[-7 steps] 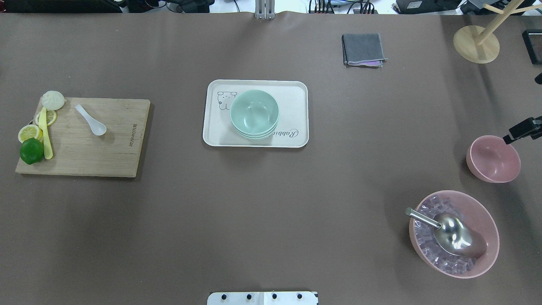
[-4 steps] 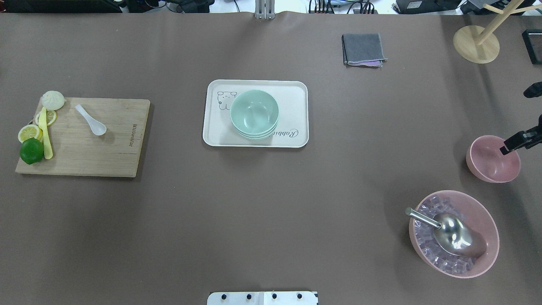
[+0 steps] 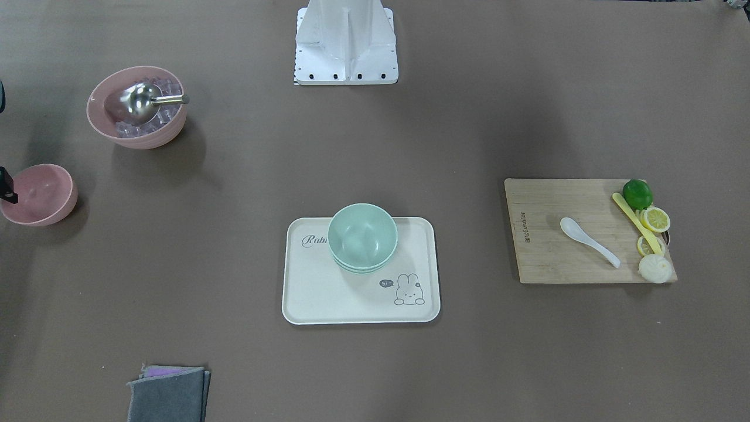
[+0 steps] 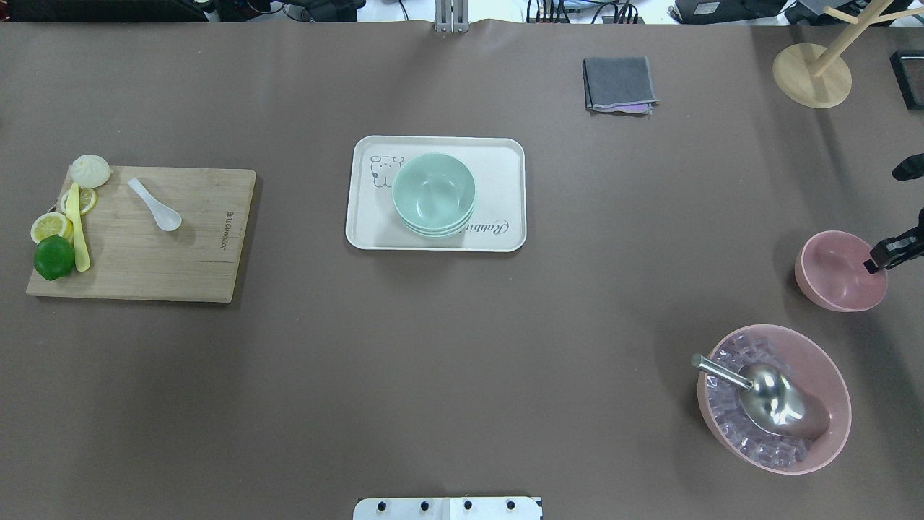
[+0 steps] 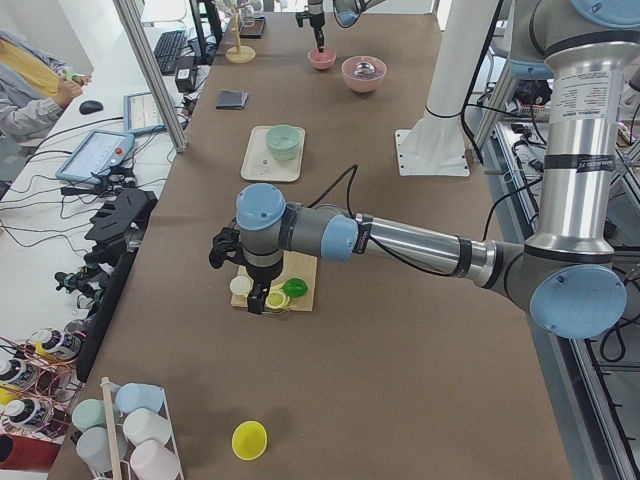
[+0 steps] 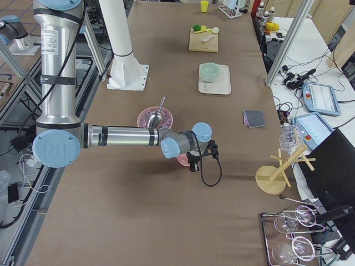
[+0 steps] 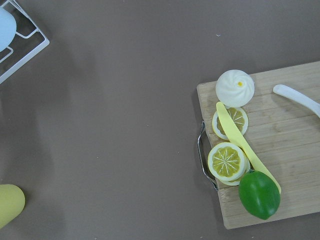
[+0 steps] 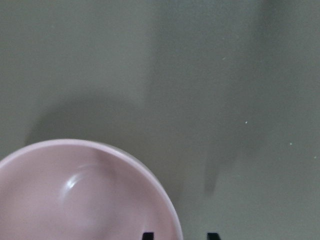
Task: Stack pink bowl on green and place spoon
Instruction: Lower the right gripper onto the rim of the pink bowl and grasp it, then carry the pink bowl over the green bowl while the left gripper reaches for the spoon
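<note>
The small pink bowl (image 4: 834, 274) stands empty at the table's right end, at the left in the front view (image 3: 38, 194). My right gripper (image 4: 882, 258) is closing; its fingertips (image 8: 147, 235) straddle the bowl's rim (image 8: 170, 210) on the right side. Stacked green bowls (image 4: 433, 193) sit on a cream tray (image 4: 505, 166) mid-table. The white spoon (image 4: 155, 205) lies on a wooden cutting board (image 4: 195, 245) at the left. My left gripper (image 5: 250, 300) hangs over the board's outer end, seen only from the side; I cannot tell if it is open.
A large pink bowl (image 4: 830, 368) of ice cubes with a metal scoop (image 4: 772, 393) stands just in front of the small one. A lime (image 4: 54, 258), lemon slices, a bun and a yellow knife share the board. A grey cloth (image 4: 619, 84) and wooden stand (image 4: 812, 74) lie far right.
My right gripper has moved toward the robot's side and a little outward, from the pink bowl's far right rim to its right rim. Nothing else moved.
</note>
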`<state>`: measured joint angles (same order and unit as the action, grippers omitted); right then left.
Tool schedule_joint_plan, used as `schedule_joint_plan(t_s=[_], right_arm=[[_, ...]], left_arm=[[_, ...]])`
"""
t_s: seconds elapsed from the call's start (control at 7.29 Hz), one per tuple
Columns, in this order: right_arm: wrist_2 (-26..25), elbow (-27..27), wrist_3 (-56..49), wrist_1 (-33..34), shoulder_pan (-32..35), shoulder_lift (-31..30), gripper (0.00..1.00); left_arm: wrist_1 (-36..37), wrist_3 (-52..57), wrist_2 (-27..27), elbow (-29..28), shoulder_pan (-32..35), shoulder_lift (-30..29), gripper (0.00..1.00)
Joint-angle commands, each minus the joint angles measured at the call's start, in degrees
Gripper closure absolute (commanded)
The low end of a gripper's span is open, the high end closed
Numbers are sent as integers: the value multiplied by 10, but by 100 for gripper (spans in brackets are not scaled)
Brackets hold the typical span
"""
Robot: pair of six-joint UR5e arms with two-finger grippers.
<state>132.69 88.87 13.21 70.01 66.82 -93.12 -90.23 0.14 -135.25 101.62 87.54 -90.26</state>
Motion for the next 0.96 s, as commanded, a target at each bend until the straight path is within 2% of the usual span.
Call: schedule_joint_plan(t_s=[0.0,0.27,0.55,0.69,0.82], right_arm=[[0,-2,-1,-1,0,-1,100],[6,23,6,2,0,10,100],[14,47,61,65,-5,97,100],[20,61,80,103,-12,141,100],[26,75,155,126,-29,195,100]], left_arm=[[0,-24,0,-2,-1,-1,2],[-1,-111,3,-5,-54,-30,2],[-8,-189,5,-12,-122,-71,2],[-54,-285,6,-29,-165,-95,3],[-118,-380,7,-66,-200,-110,3]])
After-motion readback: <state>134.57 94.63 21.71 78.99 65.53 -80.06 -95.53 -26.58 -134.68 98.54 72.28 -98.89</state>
